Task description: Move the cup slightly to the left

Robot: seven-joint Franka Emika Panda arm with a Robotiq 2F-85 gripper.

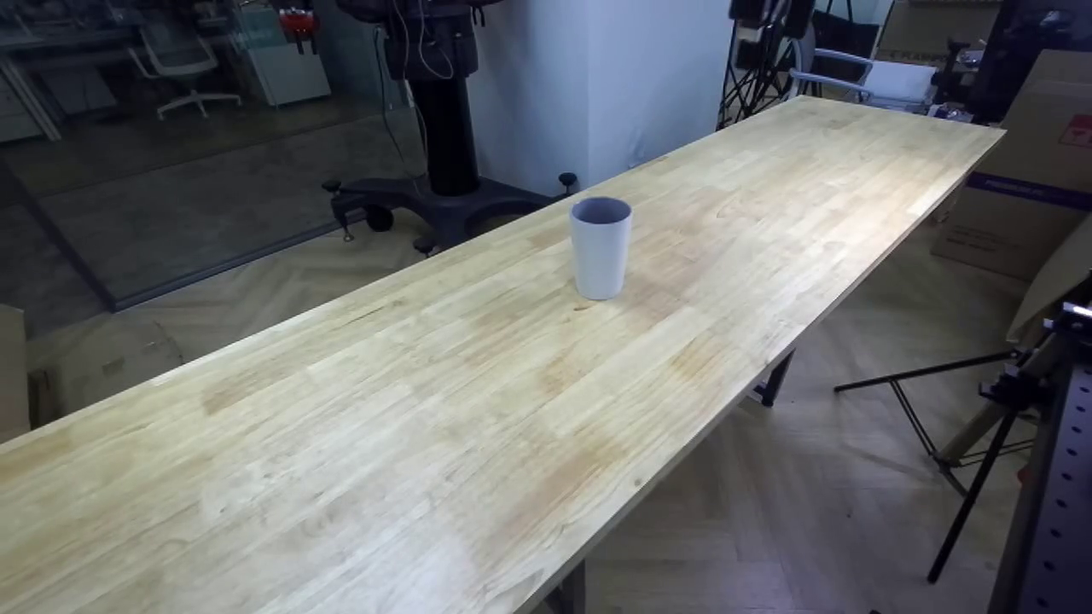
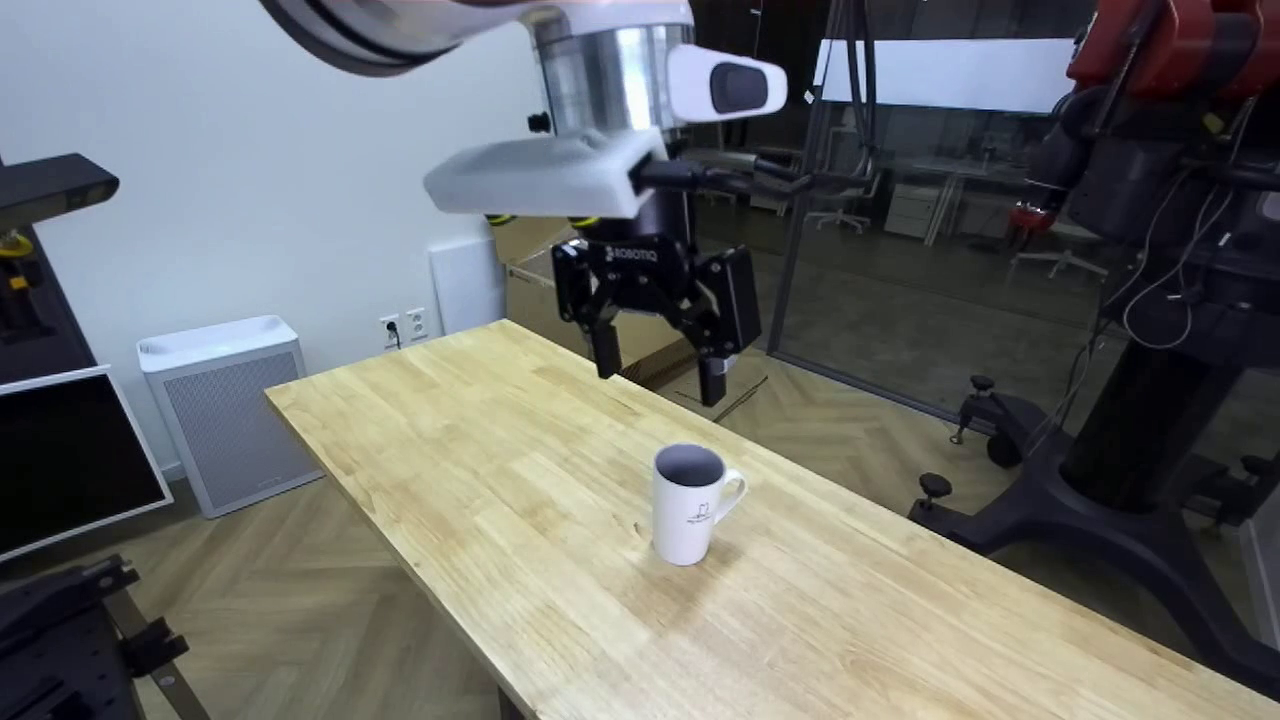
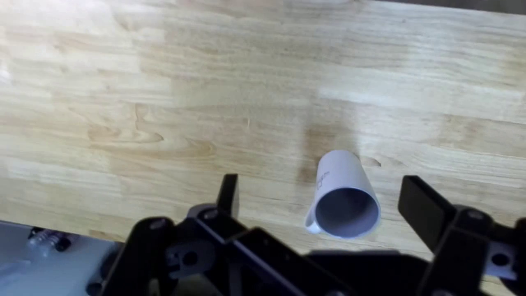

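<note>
Nearest in the wrist view, the claw (image 3: 320, 191) has its black fingers (image 3: 423, 209) spread wide, holding nothing. Lower than the claw, a white cup (image 2: 683, 515) with a grey inside stands upright on the wooden bench (image 2: 480, 430), its handle (image 2: 741, 487) to one side. From the wrist, the cup shows between the fingers, though how far beneath is hard to judge. In an exterior view, a cardboard box (image 2: 532, 295) shows behind the claw.
</note>
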